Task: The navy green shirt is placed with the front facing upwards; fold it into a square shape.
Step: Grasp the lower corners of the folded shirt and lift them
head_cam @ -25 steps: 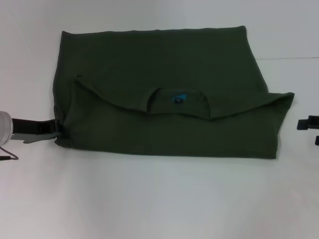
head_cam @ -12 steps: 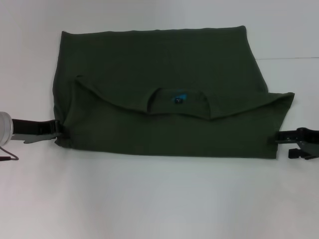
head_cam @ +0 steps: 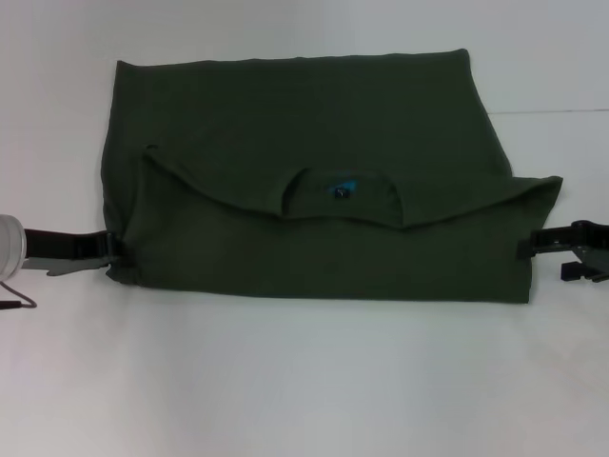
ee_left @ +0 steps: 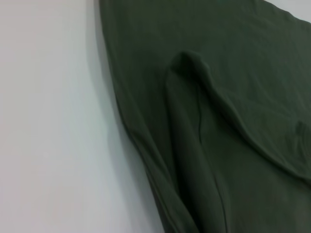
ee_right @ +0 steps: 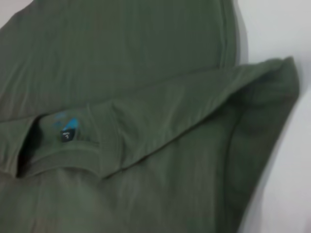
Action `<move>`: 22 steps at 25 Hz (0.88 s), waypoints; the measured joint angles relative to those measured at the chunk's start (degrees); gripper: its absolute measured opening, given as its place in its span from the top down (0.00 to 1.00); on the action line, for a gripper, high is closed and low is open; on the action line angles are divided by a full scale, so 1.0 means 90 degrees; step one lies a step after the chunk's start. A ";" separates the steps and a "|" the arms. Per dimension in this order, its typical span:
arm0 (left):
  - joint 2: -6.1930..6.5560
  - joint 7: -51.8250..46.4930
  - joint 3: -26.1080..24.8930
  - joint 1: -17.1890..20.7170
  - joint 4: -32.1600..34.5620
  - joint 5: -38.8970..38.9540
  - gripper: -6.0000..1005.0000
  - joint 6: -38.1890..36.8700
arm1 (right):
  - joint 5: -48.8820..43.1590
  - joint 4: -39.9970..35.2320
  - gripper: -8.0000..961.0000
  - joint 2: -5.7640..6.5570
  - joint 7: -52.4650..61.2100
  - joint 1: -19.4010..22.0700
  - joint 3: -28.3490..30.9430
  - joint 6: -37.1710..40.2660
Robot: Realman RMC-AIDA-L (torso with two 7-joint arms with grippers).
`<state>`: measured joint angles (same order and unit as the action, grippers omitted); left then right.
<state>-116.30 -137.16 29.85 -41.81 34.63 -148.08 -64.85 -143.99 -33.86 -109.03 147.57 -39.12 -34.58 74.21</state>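
At nine o'clock on the folded garment, the left gripper [head_cam: 112,249] has its fingers against the near-left corner of the navy green shirt [head_cam: 314,171]; they are clenched on cloth. At three o'clock, the right gripper [head_cam: 529,246] meets the right edge just below the sleeve fold, and its fingers are still open. Both sit low and level with the cloth, opposite each other, which suits pinching the two ends of one edge so the fabric lifts evenly.

Outward from there, the shirt lies flat in the middle of the white bench [head_cam: 304,381], already doubled over: the collar [head_cam: 338,195] with its small black tag [ee_right: 68,135] and blue print faces up at centre, the shoulder flaps spreading toward both sides. By my judgement another fold is needed to reach a square, the shape being wider than deep.
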 joint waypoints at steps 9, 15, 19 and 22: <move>-0.0007 0.0057 -0.0023 0.0023 0.0000 0.0018 0.94 -0.0036 | -0.0125 0.0242 0.02 -0.0143 0.0048 -0.0203 -0.0315 -0.0352; -0.0010 0.0067 -0.0026 0.0027 0.0000 0.0019 0.95 -0.0048 | -0.0126 0.0305 0.02 -0.0258 0.0019 -0.0319 -0.0338 -0.0479; -0.0015 0.0073 -0.0027 0.0027 0.0000 0.0019 0.95 -0.0063 | -0.0129 0.0313 0.02 -0.0323 0.0024 -0.0405 -0.0469 -0.0554; -0.0017 0.0075 -0.0023 0.0027 0.0000 0.0051 0.95 -0.0080 | -0.0128 0.0296 0.02 -0.0373 0.0045 -0.0434 -0.0587 -0.0641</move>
<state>-116.45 -136.49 29.65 -41.56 34.63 -147.62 -65.57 -145.14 -31.20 -112.39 147.97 -43.02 -39.86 68.44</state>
